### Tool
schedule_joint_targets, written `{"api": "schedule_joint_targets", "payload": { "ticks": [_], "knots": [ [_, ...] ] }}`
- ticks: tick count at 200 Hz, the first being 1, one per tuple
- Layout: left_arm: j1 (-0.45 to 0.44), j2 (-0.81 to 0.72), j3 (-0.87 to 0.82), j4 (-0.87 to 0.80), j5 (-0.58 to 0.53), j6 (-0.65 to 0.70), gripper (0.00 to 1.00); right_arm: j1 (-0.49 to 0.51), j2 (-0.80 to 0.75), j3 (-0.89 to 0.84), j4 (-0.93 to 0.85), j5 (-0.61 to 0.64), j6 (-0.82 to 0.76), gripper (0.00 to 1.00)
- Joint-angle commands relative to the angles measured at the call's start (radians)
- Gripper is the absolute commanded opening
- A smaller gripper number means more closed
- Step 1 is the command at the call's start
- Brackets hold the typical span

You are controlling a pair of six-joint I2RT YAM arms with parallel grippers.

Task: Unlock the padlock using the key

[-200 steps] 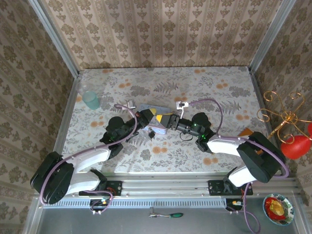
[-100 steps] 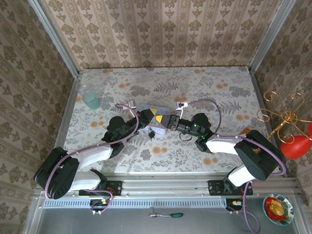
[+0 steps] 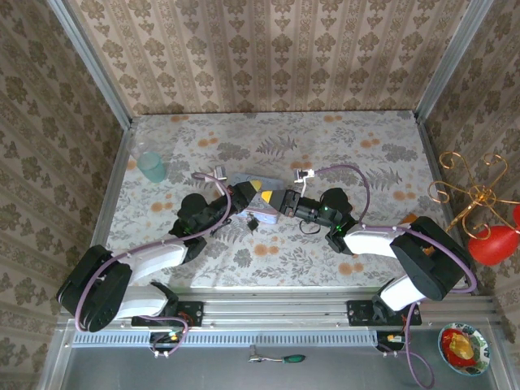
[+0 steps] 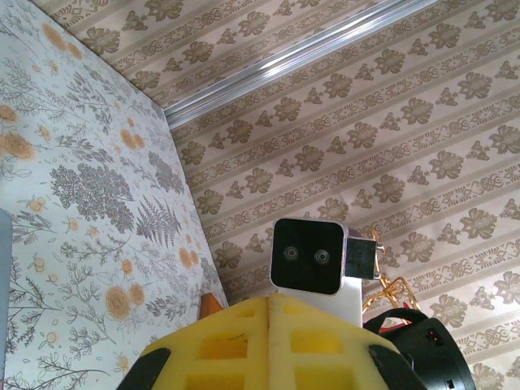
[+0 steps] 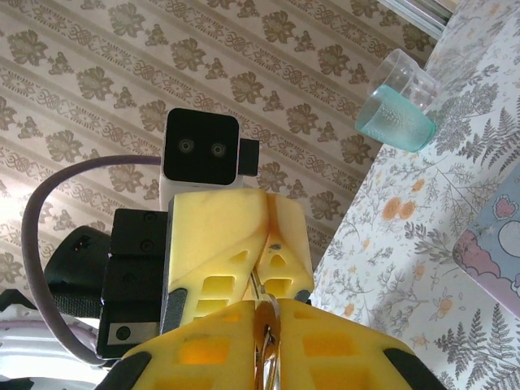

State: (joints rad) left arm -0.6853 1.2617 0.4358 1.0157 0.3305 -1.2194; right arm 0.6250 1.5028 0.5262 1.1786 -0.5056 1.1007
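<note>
Facing over the floral tabletop (image 3: 341, 154) between wallpapered walls (image 3: 268, 49), left hand (image 4: 268, 307) is closed tight, right hand (image 5: 266, 309) pinches the key (image 5: 262, 335).

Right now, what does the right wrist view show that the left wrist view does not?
Right wrist view: the teal cup, a box corner, and a thin metal piece pinched in the right tool. Left wrist view: the gold wire ornament and the aluminium rail. Both: the flowered tablecloth, the patterned wall, and the opposite arm's camera.
</note>
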Motion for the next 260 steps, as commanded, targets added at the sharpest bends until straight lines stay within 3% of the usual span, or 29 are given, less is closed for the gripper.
{"api": "schedule_joint_targets", "payload": {
  "ticks": [1,36,59,79,105,127,177,260],
  "knots": [
    [0.007,-0.002,-0.007,0.019,0.018,0.017,0.00,-0.005,-0.016,0.017,0.035,0.002,0.008,0.11],
    [0.007,-0.007,-0.005,0.000,0.018,0.040,0.00,-0.005,-0.034,0.031,-0.059,0.010,-0.009,0.02],
    [0.030,-0.033,0.012,-0.090,0.066,0.108,0.18,-0.005,-0.072,0.026,-0.165,0.042,-0.045,0.00],
    [0.075,-0.127,0.047,-0.427,0.069,0.262,0.32,-0.002,-0.162,0.028,-0.390,0.118,-0.129,0.00],
    [0.070,-0.249,0.134,-0.944,-0.106,0.552,0.42,0.040,-0.267,0.051,-0.708,0.227,-0.305,0.00],
    [0.065,-0.237,0.170,-1.129,-0.181,0.653,0.43,0.074,-0.290,0.036,-0.787,0.273,-0.352,0.00],
    [0.024,-0.106,0.124,-1.110,-0.175,0.675,0.46,0.165,-0.150,0.049,-0.768,0.300,-0.380,0.00],
    [0.015,0.004,0.054,-0.865,-0.148,0.698,0.51,0.123,0.062,0.154,-0.827,0.337,-0.471,0.00]
  ]
}}
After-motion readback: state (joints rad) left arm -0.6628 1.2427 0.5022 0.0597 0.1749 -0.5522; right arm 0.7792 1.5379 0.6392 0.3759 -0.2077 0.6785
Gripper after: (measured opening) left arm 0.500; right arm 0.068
